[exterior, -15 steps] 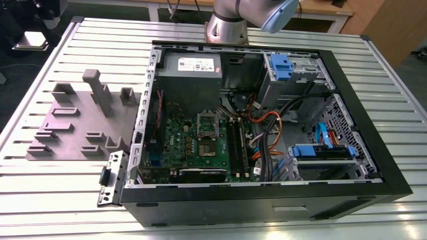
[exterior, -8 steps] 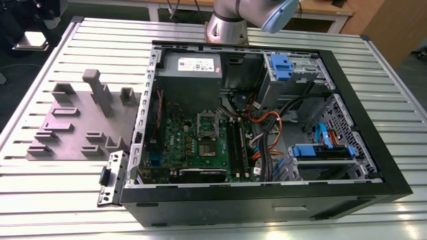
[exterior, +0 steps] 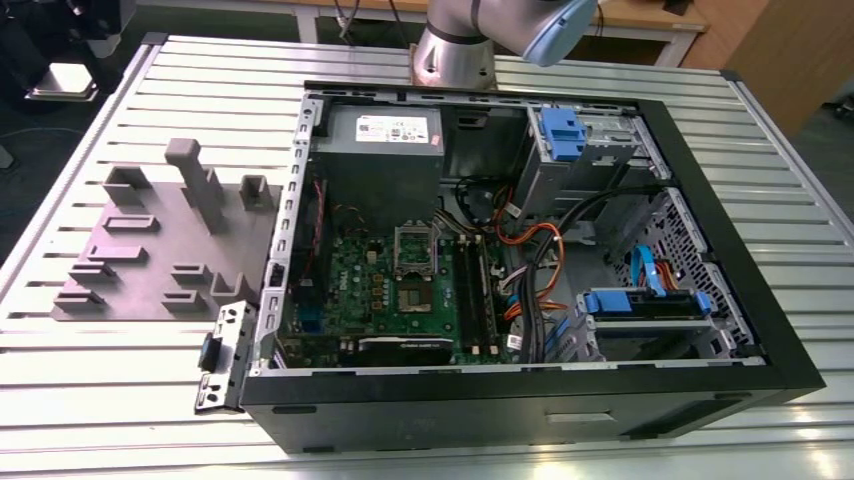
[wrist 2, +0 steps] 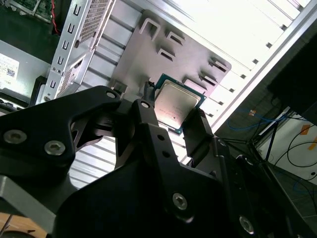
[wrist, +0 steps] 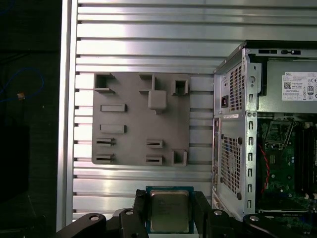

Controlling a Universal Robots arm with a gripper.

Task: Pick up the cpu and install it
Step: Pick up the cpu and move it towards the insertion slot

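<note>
In both wrist views my gripper (wrist: 170, 214) (wrist 2: 173, 113) is shut on the cpu (wrist: 170, 209) (wrist 2: 179, 100), a small square chip with a silver-grey top and a greenish rim. Its black fingers (wrist: 140, 208) press on two opposite edges. The chip hangs high above the slatted table, beside the grey fixture plate (wrist: 141, 119) (wrist 2: 173, 54) and outside the open computer case (exterior: 534, 250). The green motherboard (exterior: 400, 290) (wrist: 285, 163) lies inside the case, with the silver socket frame (exterior: 416, 250) near its middle.
The arm's base (exterior: 454, 45) stands behind the case on the slatted aluminium table (exterior: 160, 90). The fixture plate (exterior: 147, 260) with raised blocks lies at the exterior view's left of the case. Cables and blue drive brackets (exterior: 641, 300) fill the case's other side.
</note>
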